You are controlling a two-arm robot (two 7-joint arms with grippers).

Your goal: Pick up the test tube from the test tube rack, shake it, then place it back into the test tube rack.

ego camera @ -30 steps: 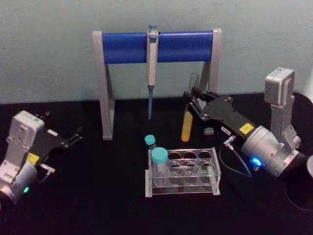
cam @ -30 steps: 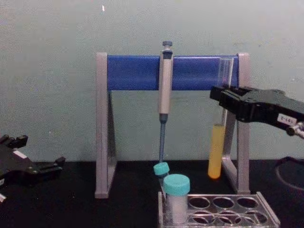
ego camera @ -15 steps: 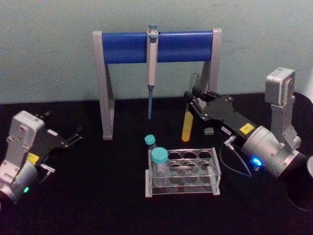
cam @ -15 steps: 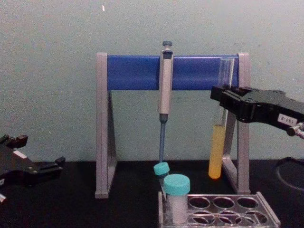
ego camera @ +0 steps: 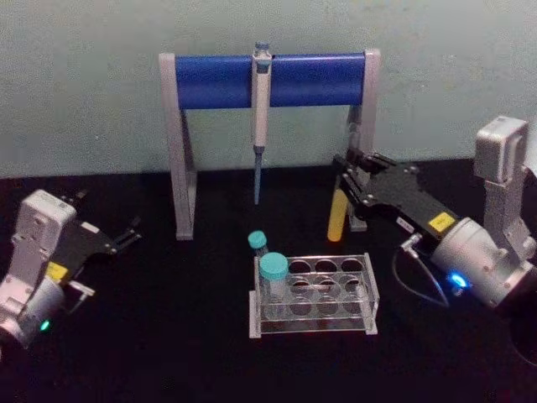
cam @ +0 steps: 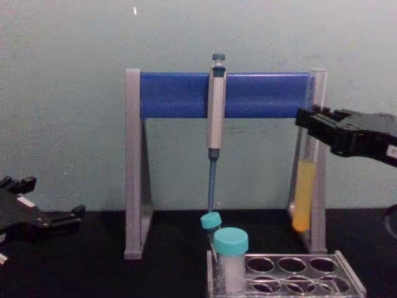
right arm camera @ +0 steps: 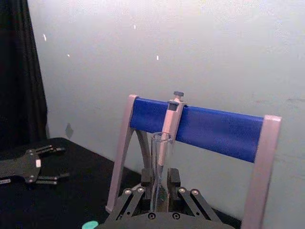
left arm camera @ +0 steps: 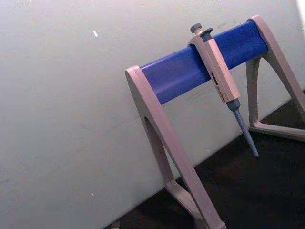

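Right gripper (ego camera: 344,168) — fingers clamping the test tube (ego camera: 336,220) — has swung rightward: mid-shake, I judge. Left gripper (ego camera: 127,235) idles, fingers apart, at the counter's (ego camera: 168,344) left edge.

Clear glass test tube (ego camera: 336,220); clear glossy plastic test tube rack (ego camera: 315,329); matt black table (ego camera: 168,336), perhaps cloth.

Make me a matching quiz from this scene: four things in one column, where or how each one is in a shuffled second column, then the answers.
Column one
1. test tube
2. pipette
3. large teal-capped tube
4. left pincer

Column two
A. hanging on the blue bar of the stand
B. open, holding nothing, at the left side
C. standing in the test tube rack
D. held in the air by the right pincer

Pairs: 1-D, 2-A, 3-C, 4-B
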